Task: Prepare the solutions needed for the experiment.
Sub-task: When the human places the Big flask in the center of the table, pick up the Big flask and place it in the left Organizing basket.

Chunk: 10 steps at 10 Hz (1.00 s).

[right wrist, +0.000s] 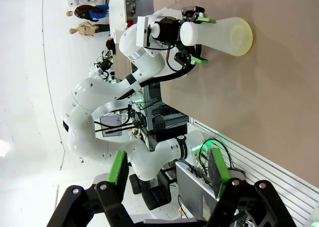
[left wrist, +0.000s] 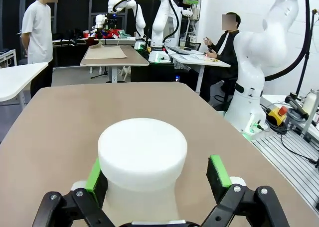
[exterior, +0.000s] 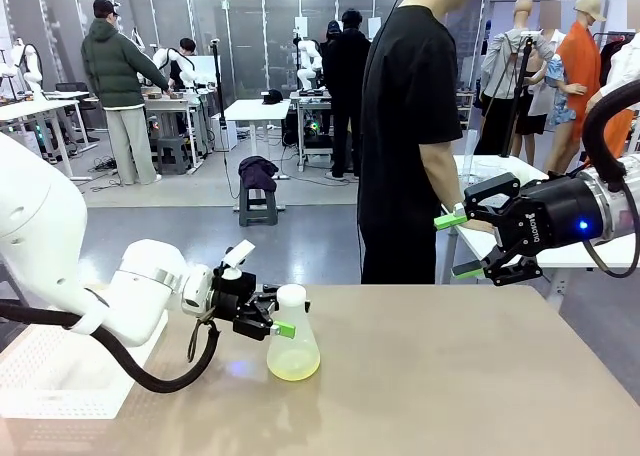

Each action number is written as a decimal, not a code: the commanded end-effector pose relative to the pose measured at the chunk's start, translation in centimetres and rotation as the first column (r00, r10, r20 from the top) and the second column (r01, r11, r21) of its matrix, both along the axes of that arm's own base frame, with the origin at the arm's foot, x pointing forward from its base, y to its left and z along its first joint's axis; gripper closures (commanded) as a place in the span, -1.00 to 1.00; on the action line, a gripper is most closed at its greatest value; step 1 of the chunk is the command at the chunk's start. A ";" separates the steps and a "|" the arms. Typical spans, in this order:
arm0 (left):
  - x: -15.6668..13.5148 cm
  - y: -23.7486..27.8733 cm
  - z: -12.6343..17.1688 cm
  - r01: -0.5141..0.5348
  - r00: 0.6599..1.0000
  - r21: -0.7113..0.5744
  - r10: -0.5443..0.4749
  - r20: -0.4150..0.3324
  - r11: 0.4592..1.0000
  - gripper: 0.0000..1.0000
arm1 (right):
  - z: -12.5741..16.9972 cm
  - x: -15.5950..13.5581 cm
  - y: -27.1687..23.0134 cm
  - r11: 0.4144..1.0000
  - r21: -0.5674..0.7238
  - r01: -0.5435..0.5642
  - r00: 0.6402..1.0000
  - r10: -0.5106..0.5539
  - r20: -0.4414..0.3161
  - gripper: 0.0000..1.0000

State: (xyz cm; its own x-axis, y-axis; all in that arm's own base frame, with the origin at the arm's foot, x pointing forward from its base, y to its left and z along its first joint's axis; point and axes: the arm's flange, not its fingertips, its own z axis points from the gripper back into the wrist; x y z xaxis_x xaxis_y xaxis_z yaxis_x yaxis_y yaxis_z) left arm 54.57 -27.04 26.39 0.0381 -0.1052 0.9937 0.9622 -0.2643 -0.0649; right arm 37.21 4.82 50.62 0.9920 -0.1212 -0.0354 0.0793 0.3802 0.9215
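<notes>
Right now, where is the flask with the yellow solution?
In the front view the flask stands on the table's left half, its neck between the left end effector's open fingers.

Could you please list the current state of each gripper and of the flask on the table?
Conical flask: upright on the table, shallow yellow-green liquid inside, neck between the left gripper's pads.
Left gripper: open around the flask neck, gap on one side.
Right gripper: open, empty, raised above the table.
</notes>
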 end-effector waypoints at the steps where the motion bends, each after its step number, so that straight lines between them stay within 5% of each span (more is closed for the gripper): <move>1: 0.9 -0.2 -0.1 0.035 0.999 -0.014 -0.035 -0.020 0.999 -0.85 | 0.1 0.0 0.1 1.000 0.009 -0.004 1.000 0.004 0.006 -0.61; 10: 1.5 0.5 -0.6 0.016 0.999 -0.016 -0.016 -0.049 1.000 0.13 | 0.1 0.0 0.1 1.000 0.009 -0.004 1.000 0.004 0.006 -0.61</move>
